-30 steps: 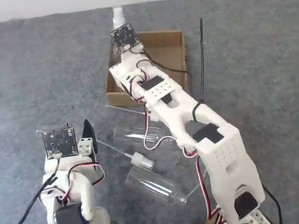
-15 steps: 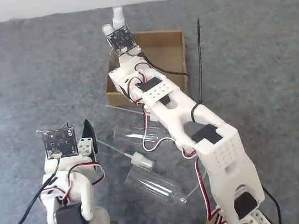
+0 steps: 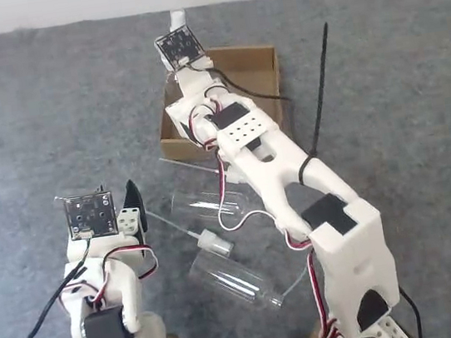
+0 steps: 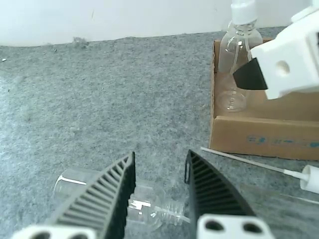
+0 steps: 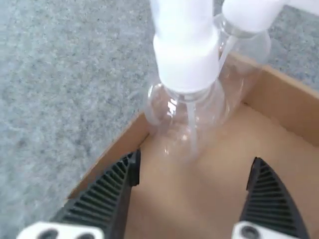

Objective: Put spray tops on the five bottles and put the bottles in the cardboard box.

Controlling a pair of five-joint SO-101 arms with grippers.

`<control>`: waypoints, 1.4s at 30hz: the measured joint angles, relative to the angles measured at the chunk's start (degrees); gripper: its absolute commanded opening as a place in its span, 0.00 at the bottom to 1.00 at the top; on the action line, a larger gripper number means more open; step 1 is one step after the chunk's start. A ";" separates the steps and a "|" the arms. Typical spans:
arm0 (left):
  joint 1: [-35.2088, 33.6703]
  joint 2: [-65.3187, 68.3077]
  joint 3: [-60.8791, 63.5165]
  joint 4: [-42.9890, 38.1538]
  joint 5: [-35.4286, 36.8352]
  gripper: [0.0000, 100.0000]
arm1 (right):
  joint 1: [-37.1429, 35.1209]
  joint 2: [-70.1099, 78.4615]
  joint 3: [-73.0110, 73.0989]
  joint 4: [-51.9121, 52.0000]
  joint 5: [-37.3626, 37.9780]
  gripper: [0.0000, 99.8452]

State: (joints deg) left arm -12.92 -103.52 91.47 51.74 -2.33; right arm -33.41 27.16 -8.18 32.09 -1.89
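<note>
Hovering spread wide over the cardboard box (image 5: 279, 94), the right gripper (image 5: 194, 164) holds nothing; two capped bottles (image 5: 187, 107) stand in the box's far-left corner. The left gripper (image 4: 160, 157), fingers parted, hangs above an uncapped bottle (image 4: 154, 209) lying nearer. The blue print (image 4: 276, 141) on the box's near wall is unreadable.

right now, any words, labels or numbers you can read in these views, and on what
Blue print on the outer wall of the cardboard box: too blurred to read.
Spray-topped bottles standing in the box: no label or text visible.
</note>
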 measured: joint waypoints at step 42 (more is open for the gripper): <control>-11.87 0.00 0.00 -3.96 3.69 0.15 | 0.00 -31.56 0.09 40.18 0.00 0.29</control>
State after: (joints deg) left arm -24.79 -103.52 91.47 47.78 1.36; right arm -33.41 -4.40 -8.09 72.26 -1.89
